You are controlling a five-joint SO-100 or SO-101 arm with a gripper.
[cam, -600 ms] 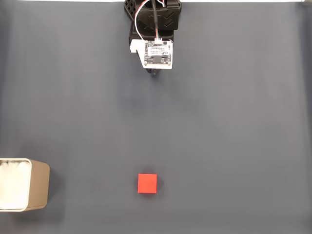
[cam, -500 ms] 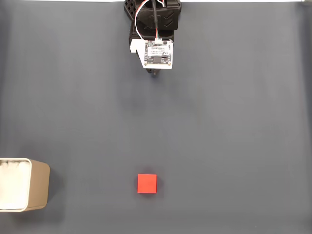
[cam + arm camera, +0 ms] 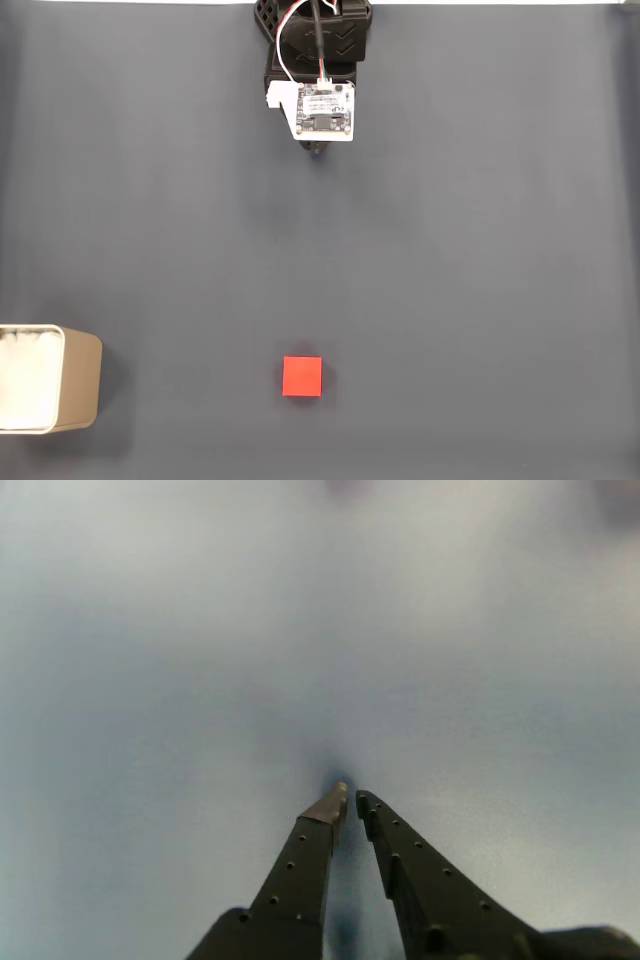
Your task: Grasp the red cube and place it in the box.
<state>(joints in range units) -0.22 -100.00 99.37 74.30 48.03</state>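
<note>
Claw (image 3: 350,798) nearly closed, empty; red cube (image 3: 302,376) well apart, near bottom of fixed view.

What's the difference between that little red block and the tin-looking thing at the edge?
In the fixed view, the red cube is bright, solid red, while the box is tan with a pale rim and an open white inside. The cube is smaller than the box. The cube sits near the bottom middle; the box is at the left edge, partly cut off. Both rest on the same dark grey surface.
</note>
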